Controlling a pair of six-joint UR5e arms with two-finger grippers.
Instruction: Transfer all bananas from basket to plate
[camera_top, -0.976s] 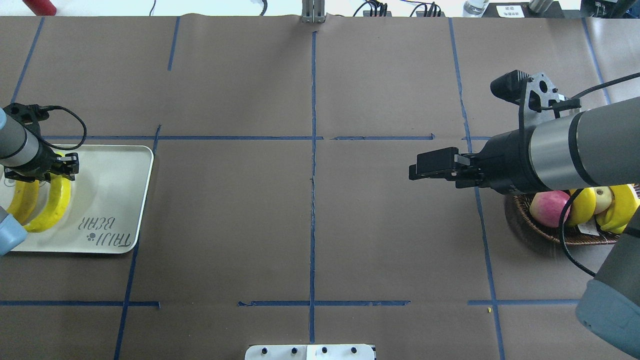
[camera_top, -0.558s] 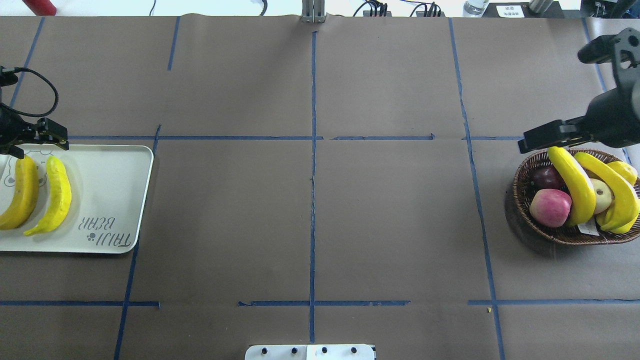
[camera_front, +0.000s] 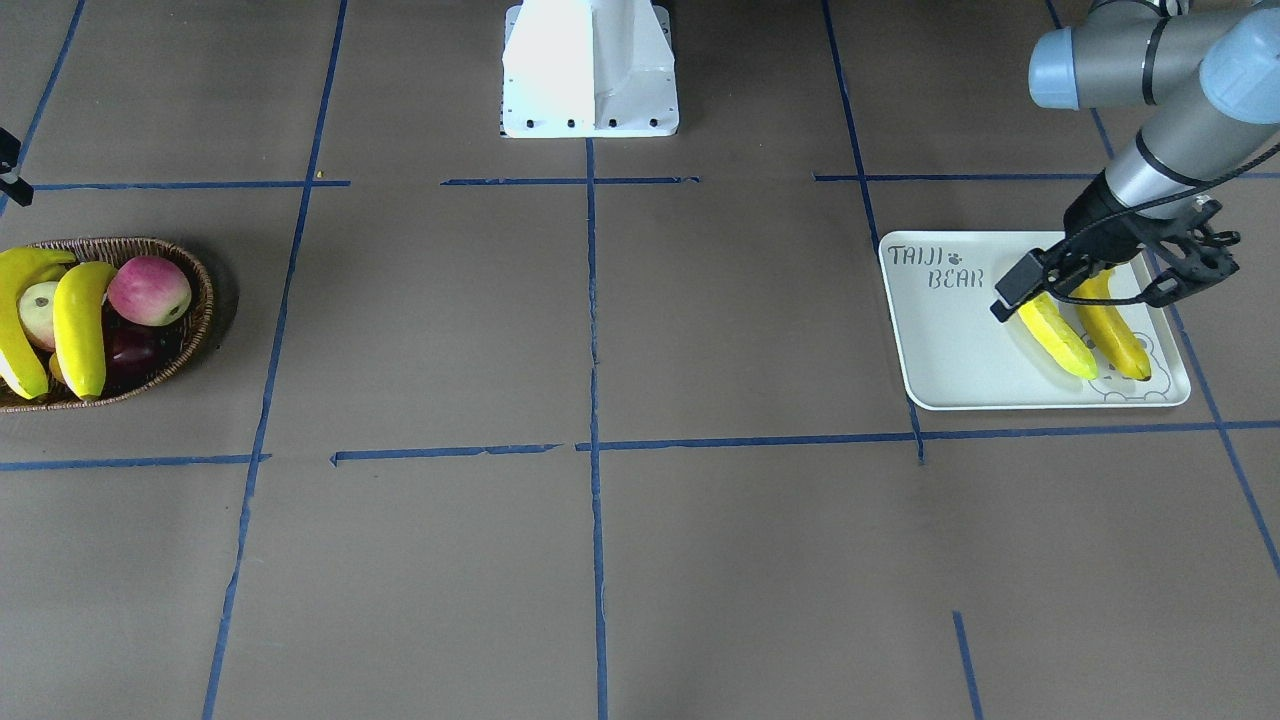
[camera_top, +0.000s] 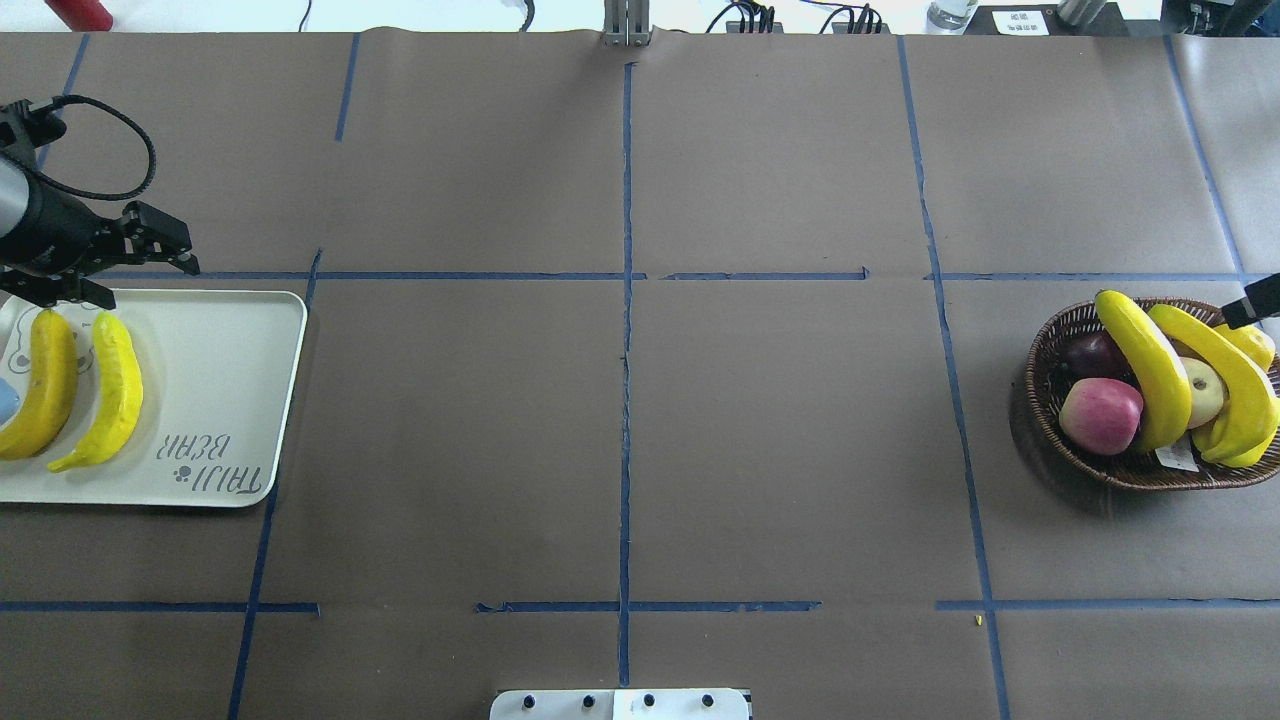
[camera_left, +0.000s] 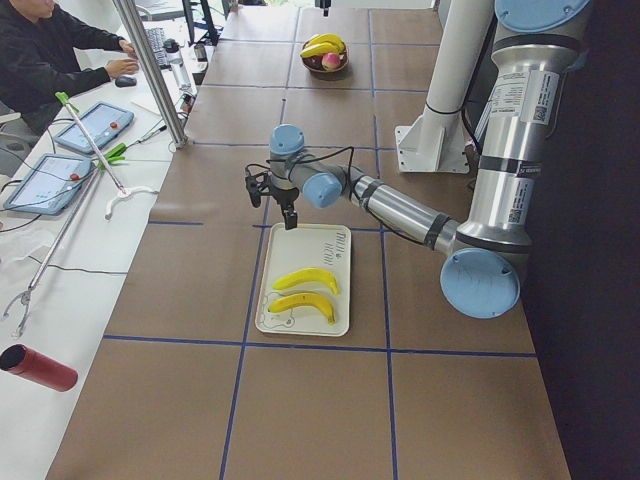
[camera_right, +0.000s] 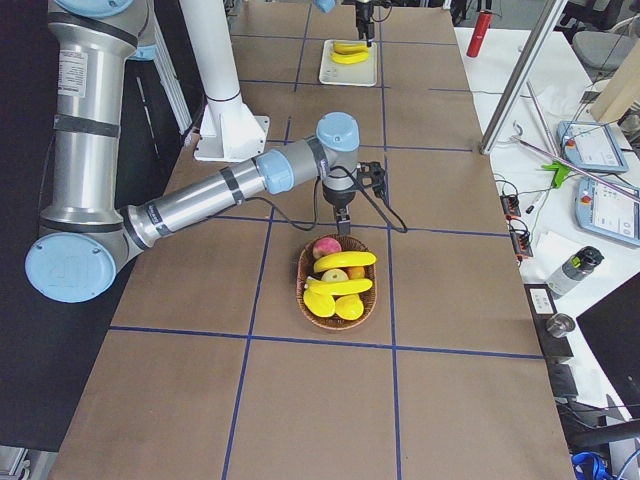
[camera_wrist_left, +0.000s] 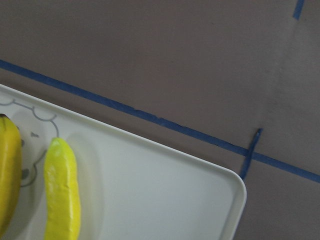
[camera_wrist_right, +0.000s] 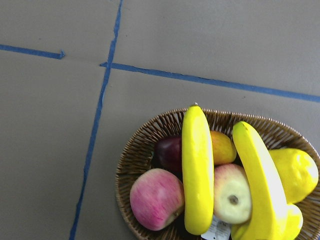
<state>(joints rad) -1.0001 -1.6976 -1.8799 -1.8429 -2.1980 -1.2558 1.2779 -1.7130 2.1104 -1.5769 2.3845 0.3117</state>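
Note:
Two yellow bananas (camera_top: 40, 385) (camera_top: 115, 390) lie side by side on the off-white plate (camera_top: 220, 380), near its bear drawing. My left gripper (camera_top: 130, 270) hangs open and empty above the plate's far edge, just beyond the bananas' tips; the left wrist view shows both bananas (camera_wrist_left: 62, 195) and the plate's corner (camera_wrist_left: 165, 200). Two more bananas (camera_top: 1145, 365) (camera_top: 1235, 385) rest across the fruit in the wicker basket (camera_top: 1035, 370) at the right. Of my right gripper (camera_top: 1260, 300) only a dark tip shows at the view's edge, above the basket's far right rim. I cannot tell whether it is open or shut.
The basket also holds a pink-red apple (camera_top: 1100, 415), a pale apple (camera_top: 1205, 390), a dark fruit (camera_top: 1090, 352) and rounder yellow fruits (camera_top: 1255, 345). Blue tape lines cross the brown table. The white robot base (camera_front: 590, 70) stands at the near edge. A seated person (camera_left: 40, 50) is at a side table.
My left gripper has let go of the second banana and moved off it to the plate's far edge. My right arm has drawn back from mid-table past the basket, uncovering it.

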